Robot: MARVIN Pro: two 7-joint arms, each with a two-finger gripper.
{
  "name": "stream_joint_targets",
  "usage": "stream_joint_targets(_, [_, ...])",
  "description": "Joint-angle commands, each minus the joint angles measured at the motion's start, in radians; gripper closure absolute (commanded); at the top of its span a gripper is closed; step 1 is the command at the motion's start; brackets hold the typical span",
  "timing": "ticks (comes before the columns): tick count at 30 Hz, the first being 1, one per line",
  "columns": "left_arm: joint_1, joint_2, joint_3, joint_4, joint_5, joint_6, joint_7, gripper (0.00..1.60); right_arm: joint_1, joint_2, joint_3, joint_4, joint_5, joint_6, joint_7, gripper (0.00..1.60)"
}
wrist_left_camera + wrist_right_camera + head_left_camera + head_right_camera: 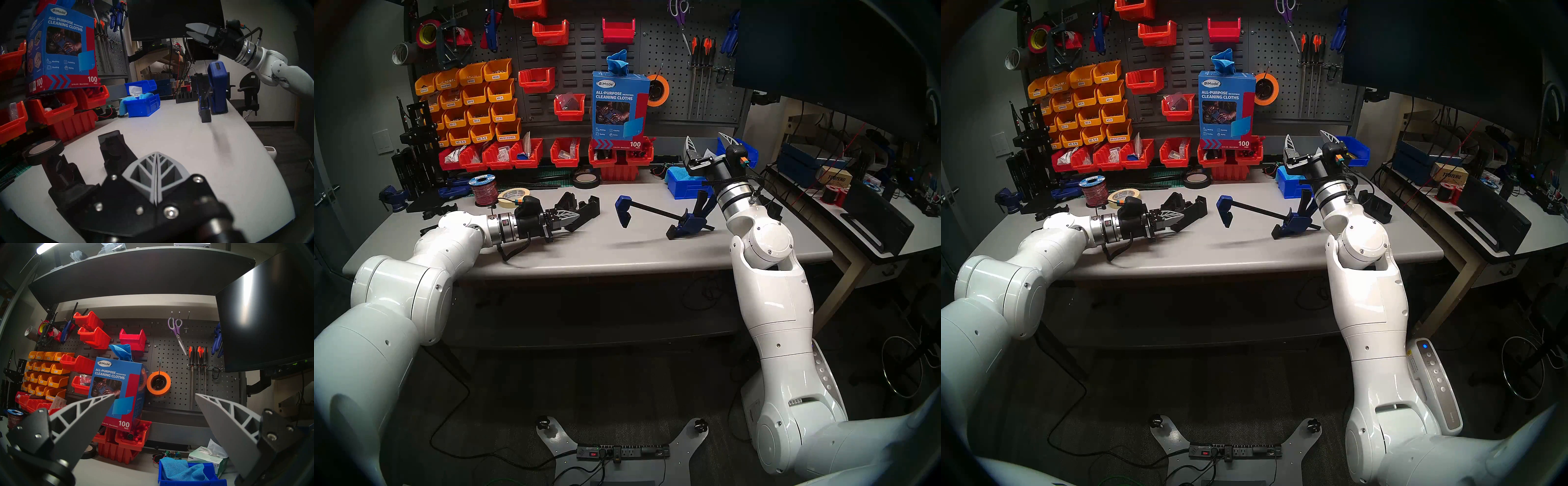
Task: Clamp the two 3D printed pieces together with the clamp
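On the counter [619, 258]: two prints [580, 210] just beyond the left fingers [570, 217], pressed together, empty; clamp [667, 217] mid-counter, bar running left-right, handle nearer the right fingers [709, 144], spread wide, raised.

Left gripper [573, 217] level, pointing toward 3 o'clock, fingers pressed together, right gripper [711, 144] raised, tilted toward 11 o'clock, fingers spread

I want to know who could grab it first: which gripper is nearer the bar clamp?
Right. The right gripper is open, raised above and behind the clamp's trigger end. The left gripper is shut, low beside the two printed pieces, across bare table from the clamp's blue jaw.
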Motion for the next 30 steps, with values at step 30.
stream_joint_targets(30, [0.053,-0.036,-0.391,-0.24,-0.328,-0.14,0.132,1.6,0.029,0.0,-0.001,-0.027,0.0,-0.009,0.001,0.0])
